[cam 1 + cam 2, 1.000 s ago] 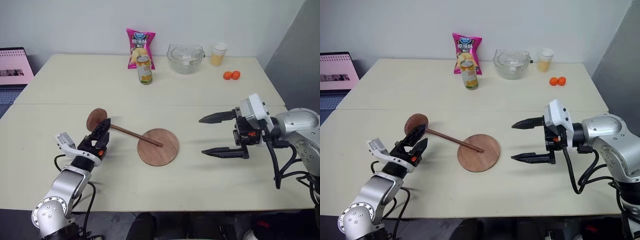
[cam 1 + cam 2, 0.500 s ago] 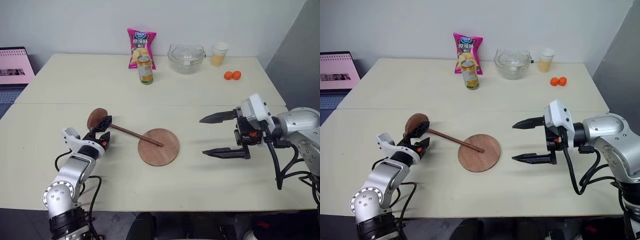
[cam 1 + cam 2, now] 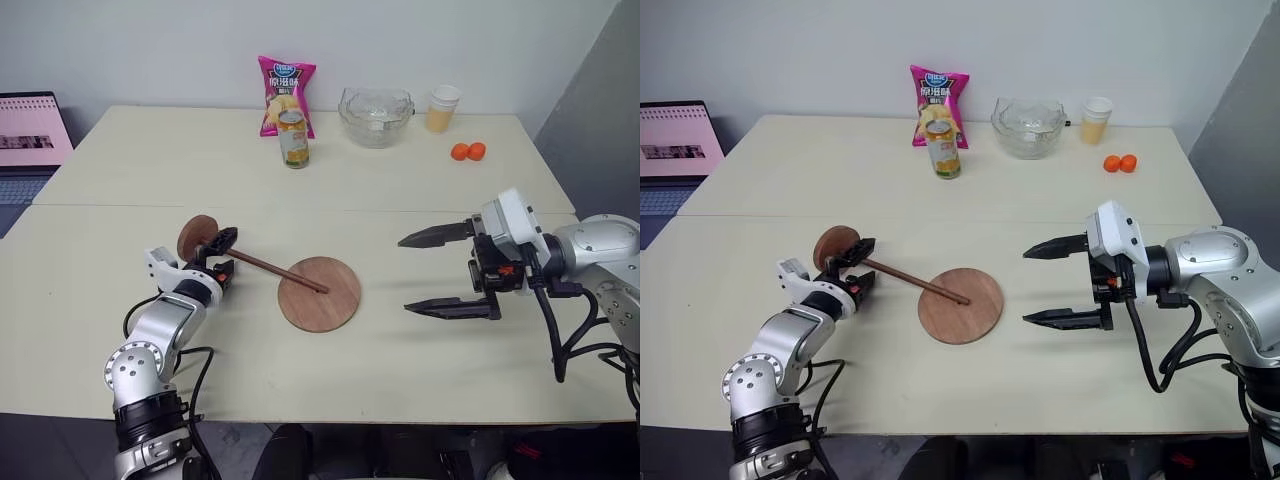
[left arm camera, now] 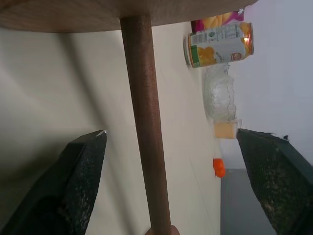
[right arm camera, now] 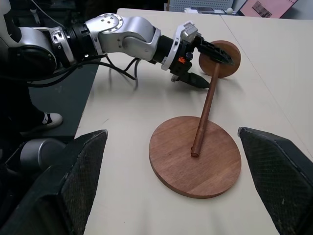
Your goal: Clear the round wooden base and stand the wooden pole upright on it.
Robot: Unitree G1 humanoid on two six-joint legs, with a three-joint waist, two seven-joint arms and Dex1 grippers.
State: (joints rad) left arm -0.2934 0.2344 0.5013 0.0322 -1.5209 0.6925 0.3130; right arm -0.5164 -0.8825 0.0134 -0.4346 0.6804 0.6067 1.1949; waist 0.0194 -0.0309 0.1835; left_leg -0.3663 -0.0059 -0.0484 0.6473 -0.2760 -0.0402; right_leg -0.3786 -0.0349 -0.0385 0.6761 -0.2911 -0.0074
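The pole [image 3: 272, 270] lies flat on the tabletop [image 3: 420, 190], its bare tip resting on the round base [image 3: 319, 293] and its small end disc [image 3: 198, 237] off to my left side, clear of the base. So the base is not yet cleared; I judge the step in hand to be the grab on the pole.

My left tool [image 3: 222, 254] sits at the disc end with its fingers spread to either side of the rod, one above and one below, just short of the disc. In the left wrist view the rod [image 4: 145, 127] runs between the two fingers with space on both sides, so nothing is gripped yet.

My right tool [image 3: 436, 272] hangs well to the right of the base, fingers wide apart and empty.

Next I would need to close the left fingers on the rod near the disc, lift it off the base, swing it vertical with the disc downward and set it on the middle of the base. The right tool could steady the rod if it tips.

At the far edge stand a pink crisp bag [image 3: 285, 94], a can [image 3: 293, 139] with a fruit picture, a glass bowl [image 3: 375, 102], a cup [image 3: 440, 108] and two small oranges [image 3: 467, 151]. I cannot read the writing on the bag or the can.
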